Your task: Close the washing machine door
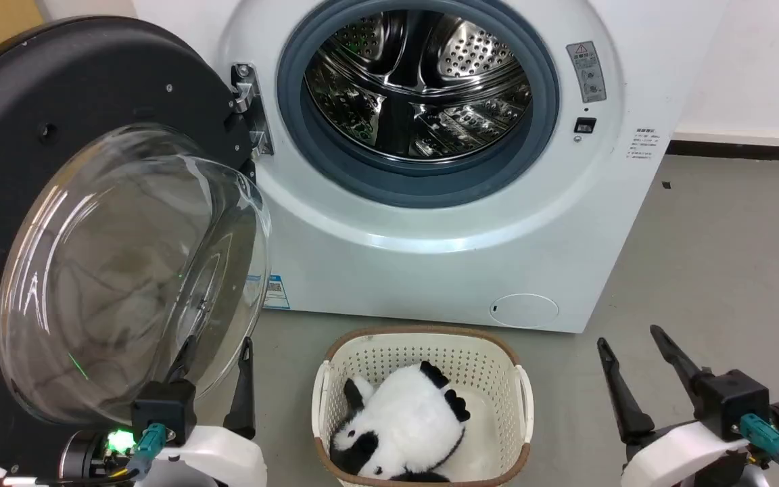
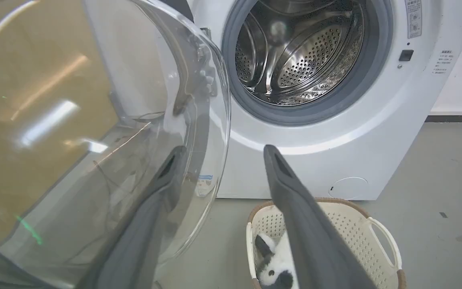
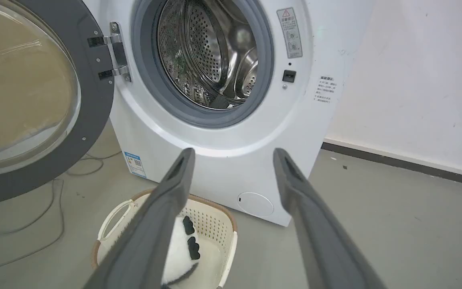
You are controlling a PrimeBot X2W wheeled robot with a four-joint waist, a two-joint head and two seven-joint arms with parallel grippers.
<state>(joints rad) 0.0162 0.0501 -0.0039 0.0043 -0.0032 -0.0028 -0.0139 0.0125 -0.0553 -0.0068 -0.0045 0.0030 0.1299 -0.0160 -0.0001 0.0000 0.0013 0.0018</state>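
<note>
The white washing machine (image 1: 443,270) stands ahead with its steel drum (image 1: 416,81) exposed. Its door (image 1: 17,122), a big black disc with a clear domed glass bowl (image 1: 132,270), is swung wide open to the left on a metal hinge (image 1: 249,108). My left gripper (image 1: 217,352) is open low at the left, one finger behind the glass dome's lower edge and the other just outside it; the left wrist view shows the same dome (image 2: 94,120) close against its left finger (image 2: 163,180). My right gripper (image 1: 629,341) is open at the lower right, holding nothing.
A cream perforated basket (image 1: 423,345) with a black-and-white plush panda (image 1: 396,426) sits on the grey floor in front of the machine, between my grippers. A white wall with a dark skirting (image 1: 748,145) runs to the right. Cables (image 3: 22,224) lie on the floor under the door.
</note>
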